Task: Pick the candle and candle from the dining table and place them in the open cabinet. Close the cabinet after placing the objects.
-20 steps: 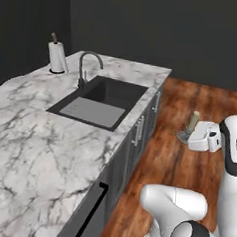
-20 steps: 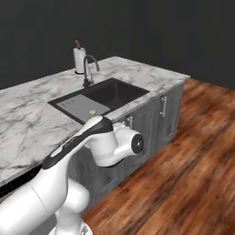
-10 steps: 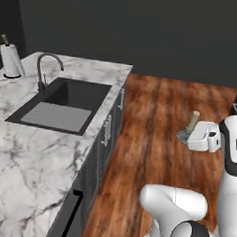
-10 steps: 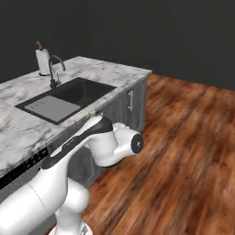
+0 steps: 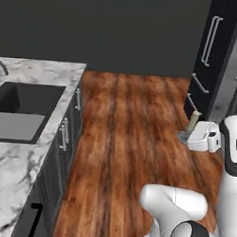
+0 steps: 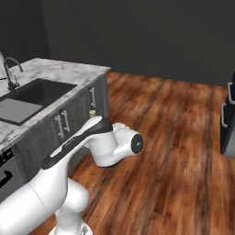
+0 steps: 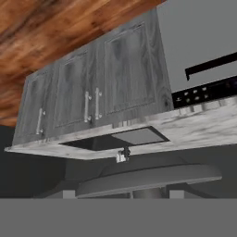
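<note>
A stubby pale-olive candle (image 5: 194, 121) on a grey metal base stands upright in my gripper (image 5: 194, 140), which is shut on it and held over the wood floor at the right. In the right base view the candle's top (image 6: 92, 113) peeks out just behind my arm. Its round grey base (image 7: 148, 178) spreads across the bottom of the hand view and hides my fingertips. The dining table is out of view.
A marble counter (image 5: 23, 149) with a sunken sink (image 5: 16, 111) and grey doors below runs along the left. A tall dark unit (image 5: 215, 52) with silver bar handles stands at the far right; I cannot tell whether it is the cabinet. Wood floor (image 5: 125, 126) lies between.
The base has turned right, so the counter and sink have slid to the left and the tall dark unit has come into view. The candle has stayed in my gripper.
</note>
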Robot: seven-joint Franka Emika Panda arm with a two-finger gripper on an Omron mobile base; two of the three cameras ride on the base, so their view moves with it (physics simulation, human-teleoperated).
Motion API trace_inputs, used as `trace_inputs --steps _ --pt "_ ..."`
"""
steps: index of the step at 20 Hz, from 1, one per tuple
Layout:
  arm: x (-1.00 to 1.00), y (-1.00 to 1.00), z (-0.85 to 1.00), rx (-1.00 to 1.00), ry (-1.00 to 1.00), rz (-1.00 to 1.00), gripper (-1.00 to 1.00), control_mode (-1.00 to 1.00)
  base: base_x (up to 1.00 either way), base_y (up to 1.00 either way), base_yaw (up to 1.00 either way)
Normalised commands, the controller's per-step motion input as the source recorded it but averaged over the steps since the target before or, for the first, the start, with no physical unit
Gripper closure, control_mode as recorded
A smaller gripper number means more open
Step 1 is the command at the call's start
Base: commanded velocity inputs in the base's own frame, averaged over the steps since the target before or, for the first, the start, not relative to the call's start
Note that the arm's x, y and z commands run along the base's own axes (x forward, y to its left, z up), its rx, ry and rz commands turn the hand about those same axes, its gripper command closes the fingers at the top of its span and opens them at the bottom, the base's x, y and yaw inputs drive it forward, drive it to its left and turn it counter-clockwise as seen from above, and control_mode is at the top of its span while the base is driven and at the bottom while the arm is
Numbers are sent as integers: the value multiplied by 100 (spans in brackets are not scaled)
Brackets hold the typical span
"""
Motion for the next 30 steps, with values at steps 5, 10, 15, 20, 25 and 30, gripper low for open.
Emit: trace_inputs --steps 5,10,15,20,25,30 --pt "0 0 0 0 0 0 100 100 0 -47 -36" --pt "0 0 0 0 0 0 100 100 0 -30 -35" --pt "0 0 0 0 0 0 100 100 0 -25 -33" --pt "0 0 0 0 0 0 100 100 0 -19 -31" --pt "0 0 0 0 0 0 100 100 0 -17 -30" --pt "0 0 0 0 0 0 100 100 0 -19 -30"
